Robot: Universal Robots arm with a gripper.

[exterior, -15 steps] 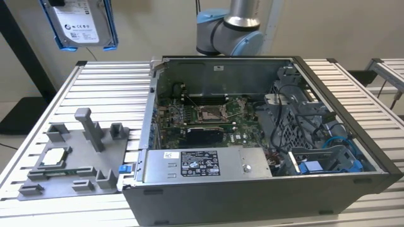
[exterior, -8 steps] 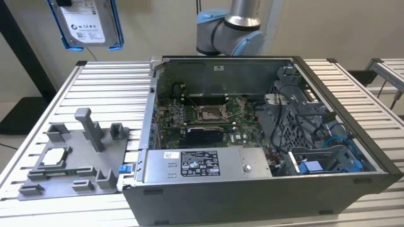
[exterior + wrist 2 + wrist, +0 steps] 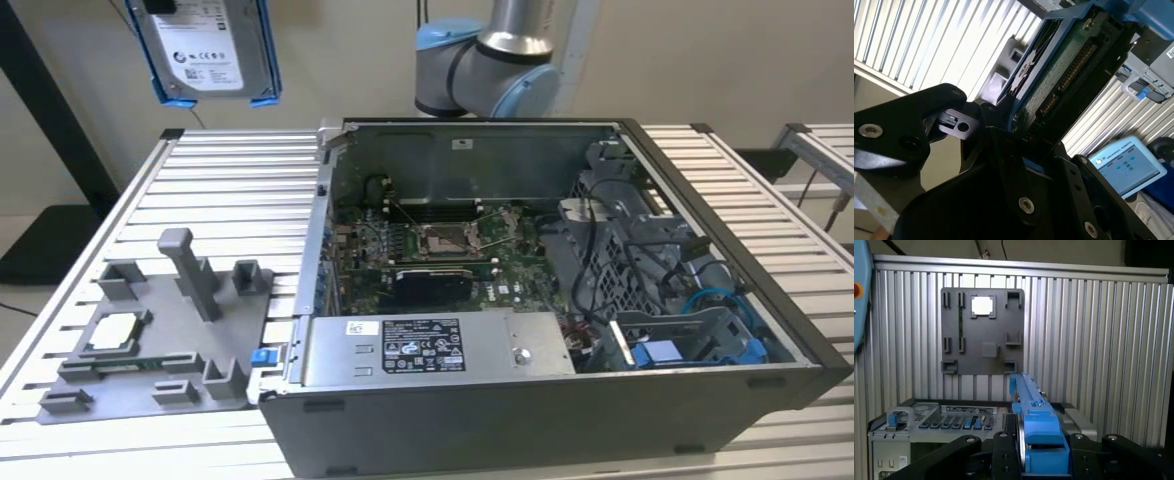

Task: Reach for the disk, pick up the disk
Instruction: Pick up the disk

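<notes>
The disk [image 3: 203, 50], a silver-grey drive with a white label in a blue bracket, hangs in the air high at the exterior view's left, above the back of the slatted table. In the first wrist view the disk [image 3: 1033, 420] stands edge-on between the black fingers [image 3: 1081, 457] of my gripper [image 3: 1039, 452], with the grey fixture plate beyond it. The second wrist view shows the disk's green circuit side [image 3: 1064, 70] clamped in the gripper [image 3: 1004, 132]. The gripper is shut on the disk.
An open computer case [image 3: 721, 385] takes up the middle of the table, with a long grey labelled power-supply box [image 3: 427, 345] at its front. A grey fixture plate [image 3: 187, 345] at the exterior view's left carries a small square silver chip [image 3: 115, 330]. The arm's base [image 3: 487, 65] stands behind the case.
</notes>
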